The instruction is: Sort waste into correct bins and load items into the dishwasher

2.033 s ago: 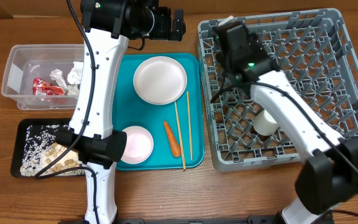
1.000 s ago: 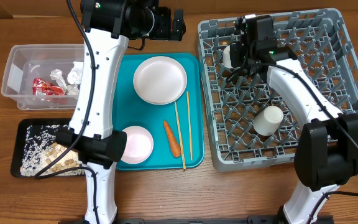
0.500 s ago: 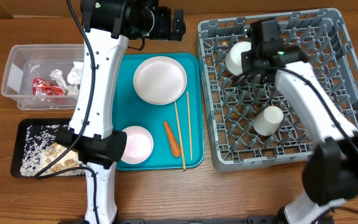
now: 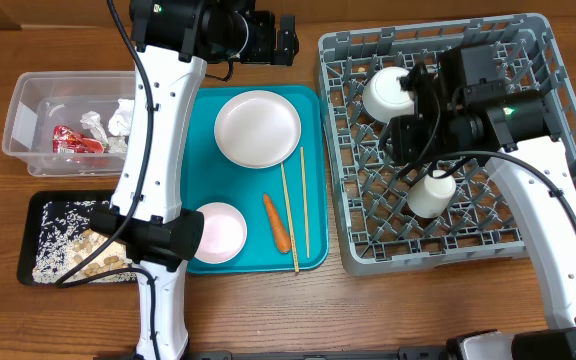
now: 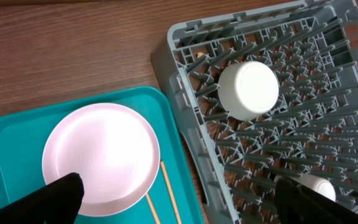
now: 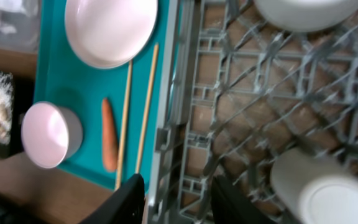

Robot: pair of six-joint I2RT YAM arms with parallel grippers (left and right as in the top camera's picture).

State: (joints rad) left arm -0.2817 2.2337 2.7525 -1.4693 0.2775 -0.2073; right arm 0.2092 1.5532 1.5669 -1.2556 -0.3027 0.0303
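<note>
Your right gripper [image 6: 176, 199] is backing off with its jaws parting, empty. The small white bowl [image 4: 386, 92] it released is now sitting upturned at eleven o'clock in the dish rack [image 4: 553, 80], leaving one bowl [image 4: 220, 232] waiting.

Grey dish rack [image 4: 438, 262], teal tray [image 4: 258, 185], brown wood-grain surface [image 4: 58, 40].
A white bowl [image 4: 386, 93] and a white cup [image 4: 431, 194] stand out against the rack's grey peg grid; plate [image 4: 258, 127] pinkish-white, carrot [image 4: 277, 222] orange, chopsticks [image 4: 304, 200] pale wood; wrapper [image 4: 71, 140] shiny red in the clear tub [image 4: 18, 115]; black tray [image 4: 30, 240] speckled with white rice [image 4: 63, 215].
</note>
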